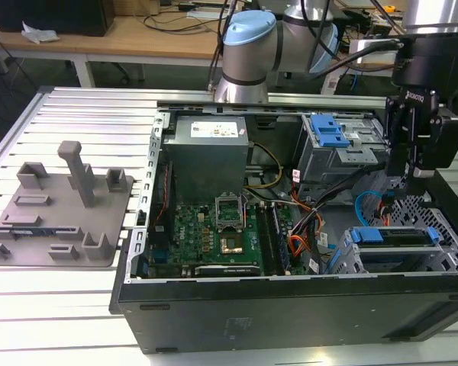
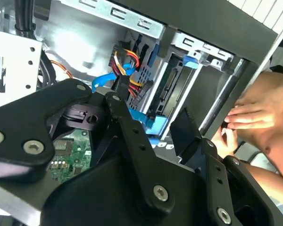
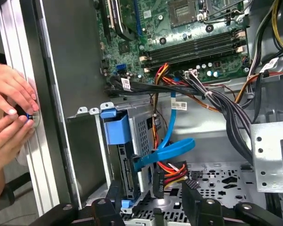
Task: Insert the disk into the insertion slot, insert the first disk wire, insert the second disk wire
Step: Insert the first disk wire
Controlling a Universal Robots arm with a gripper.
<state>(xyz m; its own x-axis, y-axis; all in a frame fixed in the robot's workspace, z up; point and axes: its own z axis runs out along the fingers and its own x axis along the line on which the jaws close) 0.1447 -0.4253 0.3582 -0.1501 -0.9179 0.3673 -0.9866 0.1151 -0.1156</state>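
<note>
The disk (image 1: pixel 393 235) sits in the insertion slot (image 1: pixel 382 261), the low perforated grey cage at the exterior view's right of the open case. In the first wrist view the disk (image 3: pixel 128 173) stands edge-on, with its blue carrier tab (image 3: pixel 115 127) at one end. A flat blue wire (image 3: pixel 172 149) runs down to the disk's edge. A black connector (image 3: pixel 159 181) with red, yellow and orange wires hangs beside it; I cannot tell whether either is plugged in. My gripper (image 1: pixel 403 187) (image 3: pixel 153 189) (image 2: pixel 153 117) hovers over these wires, open, its fingers (image 3: pixel 192 194) apart on either side of the connector.
A person's hands (image 3: pixel 12 110) (image 2: pixel 252 117) hold a small dark object outside the case, at the table's edge. A taller bay with a blue latch (image 1: pixel 328 133), the power supply (image 1: pixel 210 145) and the motherboard (image 1: pixel 221 229) fill the case. A grey fixture plate (image 1: pixel 61 206) lies outside on the slatted table.
</note>
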